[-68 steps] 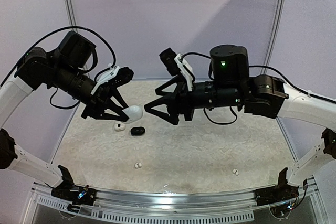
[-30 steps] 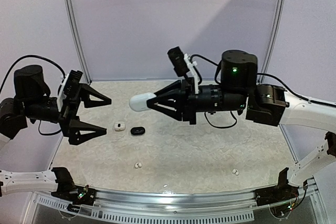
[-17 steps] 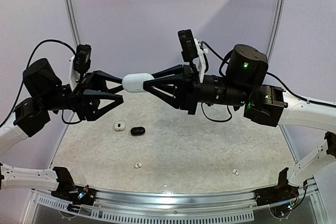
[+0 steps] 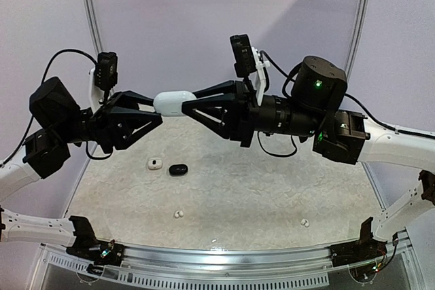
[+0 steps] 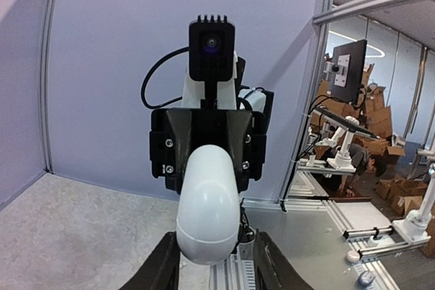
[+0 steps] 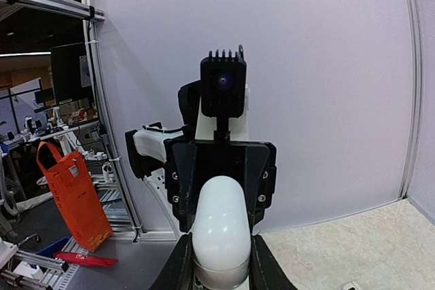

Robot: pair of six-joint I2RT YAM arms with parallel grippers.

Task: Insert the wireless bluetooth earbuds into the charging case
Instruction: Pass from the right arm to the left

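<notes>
White earbuds (image 4: 179, 214) lie loose on the table (image 4: 272, 188) nearest the arm bases, one little cluster left of centre and another toward the right. No black ones show. Farther back sit a small white case (image 4: 155, 164) and, just beside it, a black case (image 4: 178, 169).

Beyond and well above them, a larger white case (image 4: 170, 103) hangs in the air between the two arms. The right gripper (image 4: 188, 104) clamps one end of it. The left gripper (image 4: 157, 107) has its fingers around the other end, but I cannot tell whether they press on it.

Nothing looks inserted yet. The lid seems closed, and every visible bud lies on the table, well apart from both grippers.
</notes>
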